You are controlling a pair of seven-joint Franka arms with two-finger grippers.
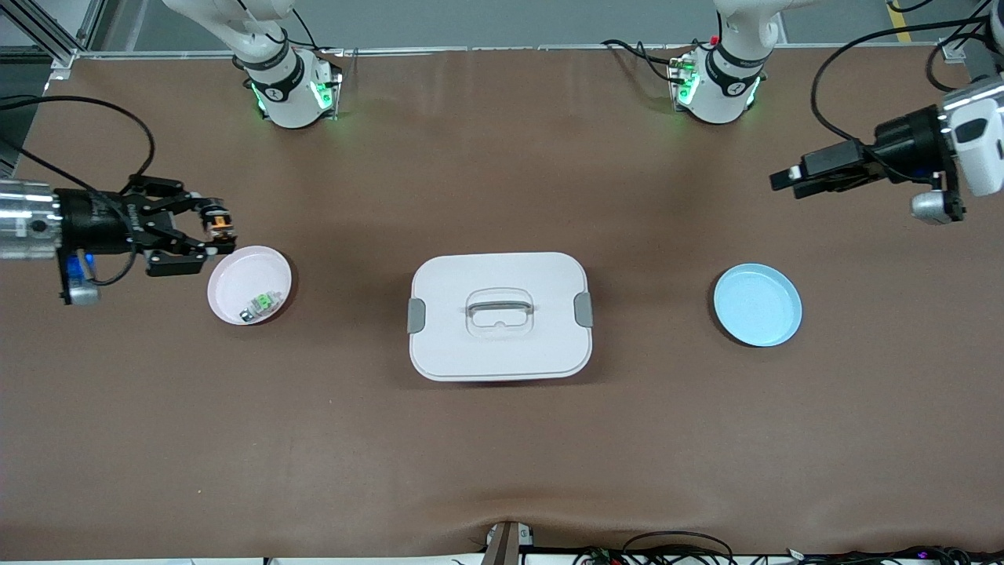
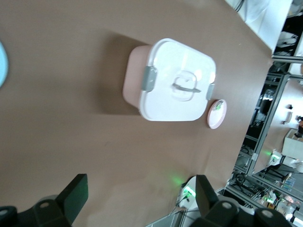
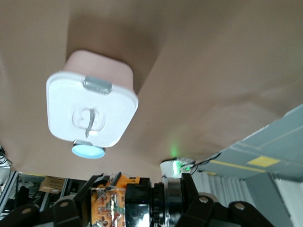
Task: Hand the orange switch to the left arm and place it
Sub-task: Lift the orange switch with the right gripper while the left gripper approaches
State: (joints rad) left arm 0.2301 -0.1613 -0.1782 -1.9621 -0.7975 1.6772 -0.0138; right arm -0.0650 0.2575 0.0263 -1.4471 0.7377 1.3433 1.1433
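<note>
My right gripper (image 1: 218, 230) is shut on the orange switch (image 1: 220, 223), a small black-and-orange block, and holds it in the air by the rim of the pink dish (image 1: 239, 271) at the right arm's end of the table. The right wrist view shows the switch (image 3: 123, 198) clamped between the fingers. My left gripper (image 1: 787, 182) is open and empty, up in the air at the left arm's end, over bare table farther from the front camera than the blue dish (image 1: 758, 304). The white box (image 1: 500, 315) stands shut in the middle of the table, between the two dishes.
A pale green-topped switch (image 1: 263, 304) lies in the pink dish. The box also shows in the left wrist view (image 2: 175, 80) and the right wrist view (image 3: 90, 106). The arm bases (image 1: 290, 90) stand along the table's edge farthest from the front camera.
</note>
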